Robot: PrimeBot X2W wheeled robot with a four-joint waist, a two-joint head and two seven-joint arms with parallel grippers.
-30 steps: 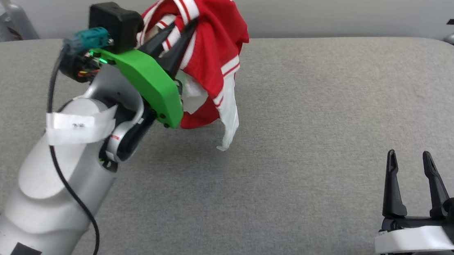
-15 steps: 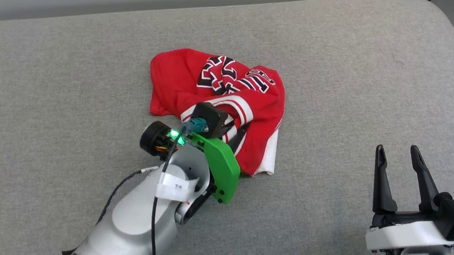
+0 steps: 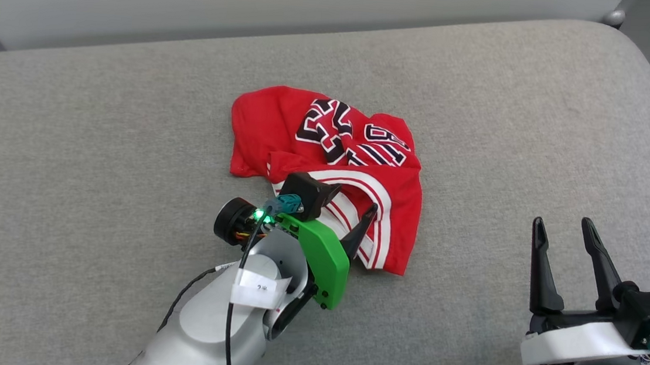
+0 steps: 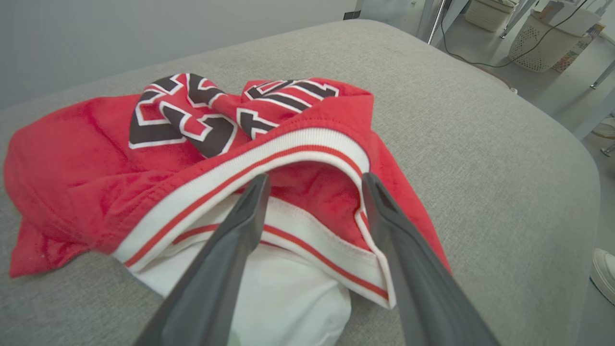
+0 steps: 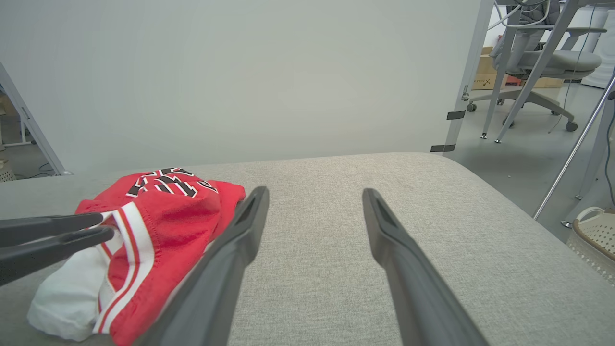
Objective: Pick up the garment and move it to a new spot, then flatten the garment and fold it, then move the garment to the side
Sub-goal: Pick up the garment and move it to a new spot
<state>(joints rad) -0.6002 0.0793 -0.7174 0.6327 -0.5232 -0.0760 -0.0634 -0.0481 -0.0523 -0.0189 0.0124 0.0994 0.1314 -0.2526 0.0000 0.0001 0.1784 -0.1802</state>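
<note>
- Now the garment (image 3: 326,165) lies crumpled on the grey cushion (image 3: 511,134), about the middle of it. It rests on the fabric and is not lifted.
- Its black-and-white lettering (image 4: 192,115) faces up on the far side of the heap. The striped trim (image 4: 250,163) and a white sleeve (image 4: 278,298) bunch on the near side, towards the robot.
- In the head view the heap's longer run goes from far-left to near-right, though it is too rumpled to show a true body axis.
- The left gripper (image 3: 353,199) is at the heap's near edge with its fingers spread. In its own wrist view, the fingers (image 4: 230,240) straddle the striped trim. The cloth between them lies slack, so nothing is clamped.
- The right gripper (image 3: 561,222) hangs well apart to the garment's right, with its fingers (image 5: 399,269) parted over bare cushion and nothing between them.
- The left arm is much the nearer, so the garment lies straight ahead of its fingertips and to the right arm's left.
- I judge the move to a new spot to be done and the flattening to be next. That will call for finding a hem or shoulder edge, since the cloth folds over itself.
- The cushion is woven grey with a rounded far-right corner.
- Beyond it are a pale wall (image 5: 240,72), a metal frame leg (image 5: 468,77), an office chair (image 5: 543,62) and a basket (image 5: 593,230) on the floor.
</note>
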